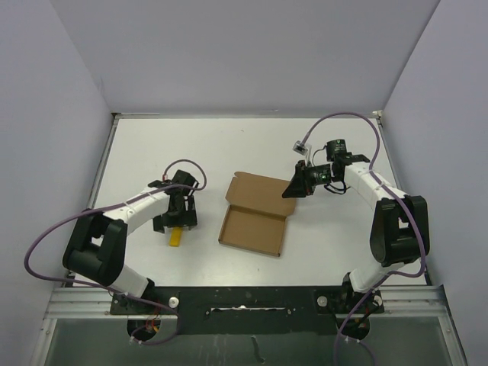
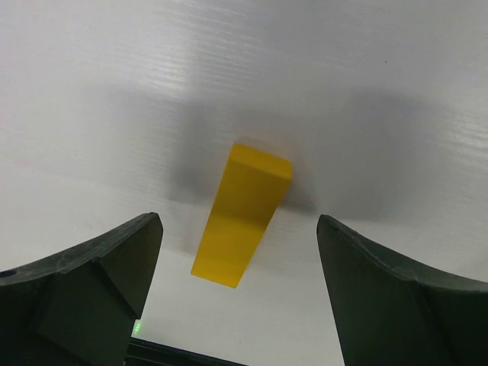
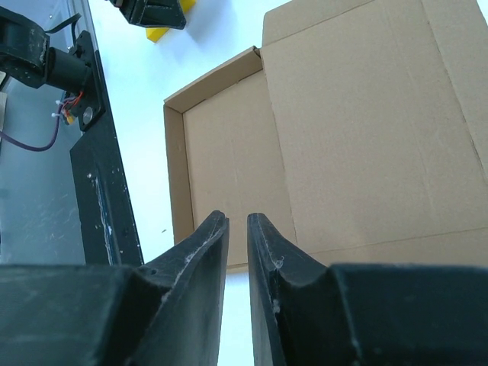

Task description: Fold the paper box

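The paper box (image 1: 255,213) lies open and flat at the table's middle: a shallow brown tray nearest me with its lid flap spread out behind it. In the right wrist view the paper box (image 3: 358,137) fills the upper right. My right gripper (image 1: 290,189) hovers at the flap's far right corner; its jaws (image 3: 236,217) stand a narrow gap apart with nothing between them. My left gripper (image 1: 176,223) is open wide left of the box, directly above a small yellow bar (image 1: 176,239). The yellow bar (image 2: 242,225) lies on the table, untouched, between the spread fingers (image 2: 91,282).
A black mounting rail (image 1: 244,301) runs along the near table edge, also seen as the rail (image 3: 99,191) in the right wrist view. Grey walls enclose the white table (image 1: 343,244) on three sides. Purple cables loop off both arms.
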Motion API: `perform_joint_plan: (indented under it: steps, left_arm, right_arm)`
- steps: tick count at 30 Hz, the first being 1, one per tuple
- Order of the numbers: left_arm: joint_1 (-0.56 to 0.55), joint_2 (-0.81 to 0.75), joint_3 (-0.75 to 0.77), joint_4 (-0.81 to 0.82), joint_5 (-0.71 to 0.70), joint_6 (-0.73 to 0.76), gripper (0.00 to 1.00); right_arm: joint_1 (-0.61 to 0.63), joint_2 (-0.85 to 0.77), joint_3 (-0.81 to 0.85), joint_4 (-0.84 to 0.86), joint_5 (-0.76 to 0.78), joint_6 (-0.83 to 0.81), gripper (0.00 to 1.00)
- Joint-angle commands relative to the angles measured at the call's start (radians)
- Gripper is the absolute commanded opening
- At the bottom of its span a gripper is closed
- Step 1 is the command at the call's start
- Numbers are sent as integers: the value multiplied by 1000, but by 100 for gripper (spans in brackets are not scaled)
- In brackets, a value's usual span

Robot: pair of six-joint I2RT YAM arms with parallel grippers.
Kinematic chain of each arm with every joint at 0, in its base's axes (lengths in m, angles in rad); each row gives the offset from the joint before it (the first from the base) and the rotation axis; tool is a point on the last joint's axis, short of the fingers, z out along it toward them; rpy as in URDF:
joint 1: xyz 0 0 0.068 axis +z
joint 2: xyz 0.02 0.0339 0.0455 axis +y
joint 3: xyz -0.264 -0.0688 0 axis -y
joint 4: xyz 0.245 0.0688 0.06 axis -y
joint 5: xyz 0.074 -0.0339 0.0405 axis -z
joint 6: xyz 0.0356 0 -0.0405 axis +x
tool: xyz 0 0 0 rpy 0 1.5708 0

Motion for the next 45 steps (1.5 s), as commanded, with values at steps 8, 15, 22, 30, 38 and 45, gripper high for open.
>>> perform_joint_plan:
  steps: [8,15,22,30,38,45]
  left_arm:
    - [43,11,-13,63,64,-39,70]
    - [57,26,-36,99,93,-44,59]
    - [61,5,-65,134,132,-56,37]
    - [33,-129,-134,263,297,-69,17]
    - [-193,-307,-155,475,373,-142,14]
    - [-460,-220,-186,765,206,-472,12]
  right_arm:
    - [-16,-32,28,7,-45,-12,19]
    - [-21,-33,26,8,-50,-7,19]
    - [-25,-35,25,10,-52,-7,19]
    - [-30,-35,28,7,-55,-12,19]
    - [-53,-39,28,4,-65,-21,19]
    - [-89,-35,19,16,-68,-7,19]
